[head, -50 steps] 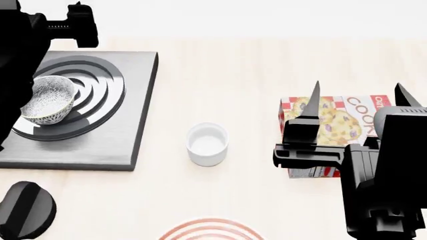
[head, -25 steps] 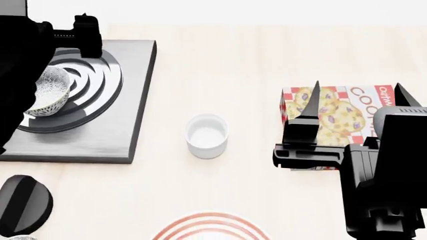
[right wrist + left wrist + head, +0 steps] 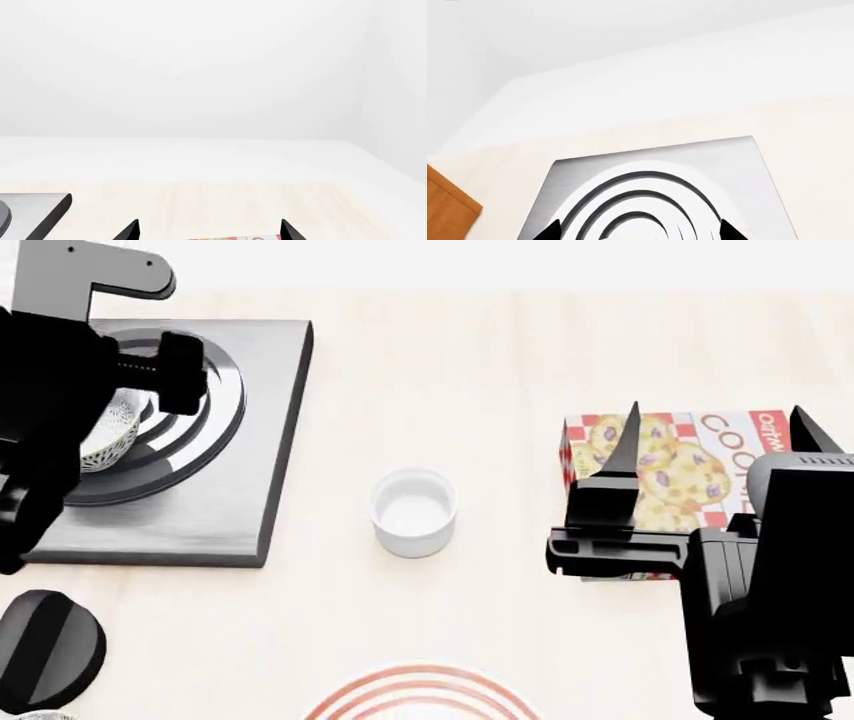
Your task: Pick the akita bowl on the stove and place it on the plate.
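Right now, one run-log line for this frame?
phase: reach | left gripper: over bowl on stove, grasp unclear | right gripper: open, idle above cookie box | plate: empty at near edge

Left arm (image 3: pixel 54 430) now farther over the stove (image 3: pixel 254 440), hiding more of the akita bowl (image 3: pixel 118 430)

- The head view looks steeply down on the pale wooden tabletop (image 3: pixel 507 370) from above, both black arms in its foreground.
- The left wrist view sits low and close over the flat dark-grey square stove (image 3: pixel 660 165), facing a white wall.
- The right wrist view looks level across the tabletop, catching the same stove's corner (image 3: pixel 40 210).
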Tool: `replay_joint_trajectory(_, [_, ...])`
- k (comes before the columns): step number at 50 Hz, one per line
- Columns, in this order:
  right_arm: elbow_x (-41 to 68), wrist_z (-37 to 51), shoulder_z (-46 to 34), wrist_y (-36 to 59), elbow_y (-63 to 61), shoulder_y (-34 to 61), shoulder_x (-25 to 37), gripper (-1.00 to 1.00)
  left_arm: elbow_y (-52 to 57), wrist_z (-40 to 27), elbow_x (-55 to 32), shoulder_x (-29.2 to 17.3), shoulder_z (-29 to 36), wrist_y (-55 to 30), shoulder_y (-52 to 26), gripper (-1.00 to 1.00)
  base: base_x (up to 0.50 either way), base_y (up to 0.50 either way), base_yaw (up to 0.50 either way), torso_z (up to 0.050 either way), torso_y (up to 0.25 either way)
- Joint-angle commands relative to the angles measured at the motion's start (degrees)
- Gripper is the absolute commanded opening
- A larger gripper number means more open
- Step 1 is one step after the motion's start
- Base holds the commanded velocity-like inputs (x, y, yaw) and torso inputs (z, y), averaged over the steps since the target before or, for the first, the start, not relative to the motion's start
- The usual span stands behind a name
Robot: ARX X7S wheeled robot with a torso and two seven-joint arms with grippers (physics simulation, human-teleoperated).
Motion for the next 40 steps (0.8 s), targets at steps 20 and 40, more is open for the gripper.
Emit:
replay_joint_trajectory(20, [0.76,0.76,-0.11,-0.08,0.01,0.0,0.31,1.0,1.77,-0.47,2.94,-1.06,4.53,-3.08,2.37,1.0,0.0,0.0,0.0,0.0,0.0])
replay_joint_trajectory(40, [1.07,0.99,-0.38,-0.55,0.4,-0.01,0.68,1.0,2.81,-0.1,3.64,-1.58,6.27,-4.82,3.57,1.0,0.0,0.0,0.0,0.0,0.0])
